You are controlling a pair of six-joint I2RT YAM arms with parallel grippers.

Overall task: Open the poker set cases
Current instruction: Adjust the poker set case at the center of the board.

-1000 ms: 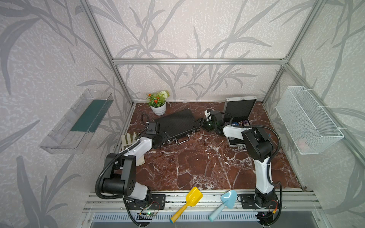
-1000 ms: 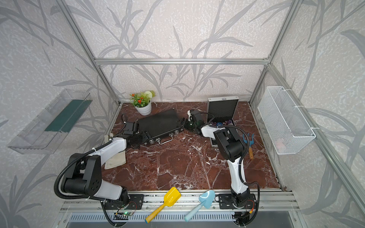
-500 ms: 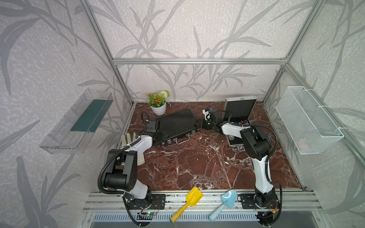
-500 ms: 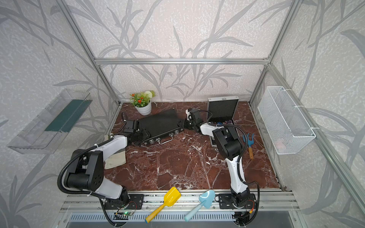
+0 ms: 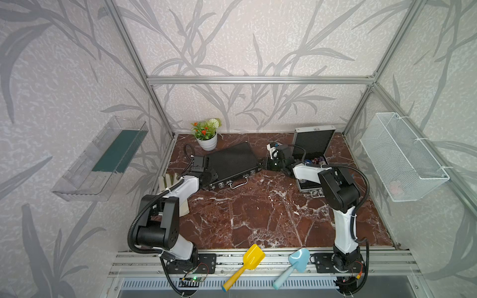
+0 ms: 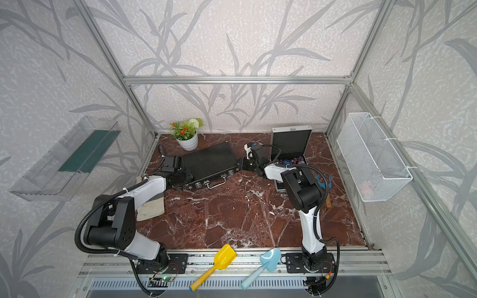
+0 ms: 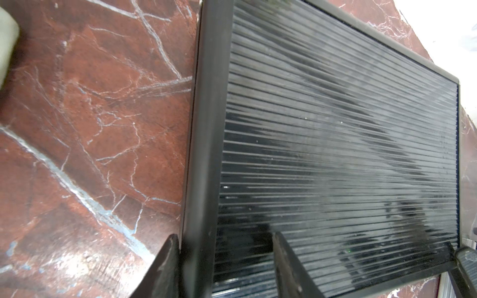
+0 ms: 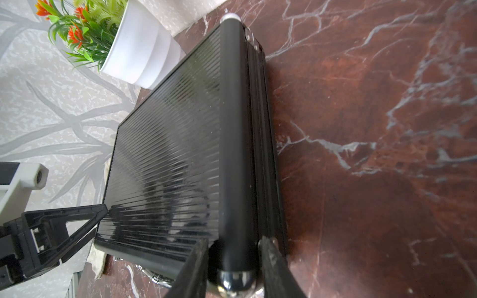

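The step in hand is the black case (image 5: 233, 161), lying shut and flat at the table's back left, handle toward the front; the left gripper (image 7: 224, 236) sits astride its left edge rail, jaws part open, one finger against the rail's outside, the other clear of it above the ribbed lid, nothing pinched; the right gripper (image 8: 235, 240) is at the opposite end, fingers snug on both sides of the rounded rail near a corner; the silver case (image 5: 313, 140), back right, already stands open; next, I judge, both ends must rise together about the rear hinge, provided the front latches are free, which I cannot tell; the table (image 5: 258, 219) is red marble veined white; a clear shelf (image 5: 103, 160) hangs on the left wall, a flowerpot (image 5: 207, 142) stands behind the black case, a wire basket (image 5: 402, 160) hangs on the right wall
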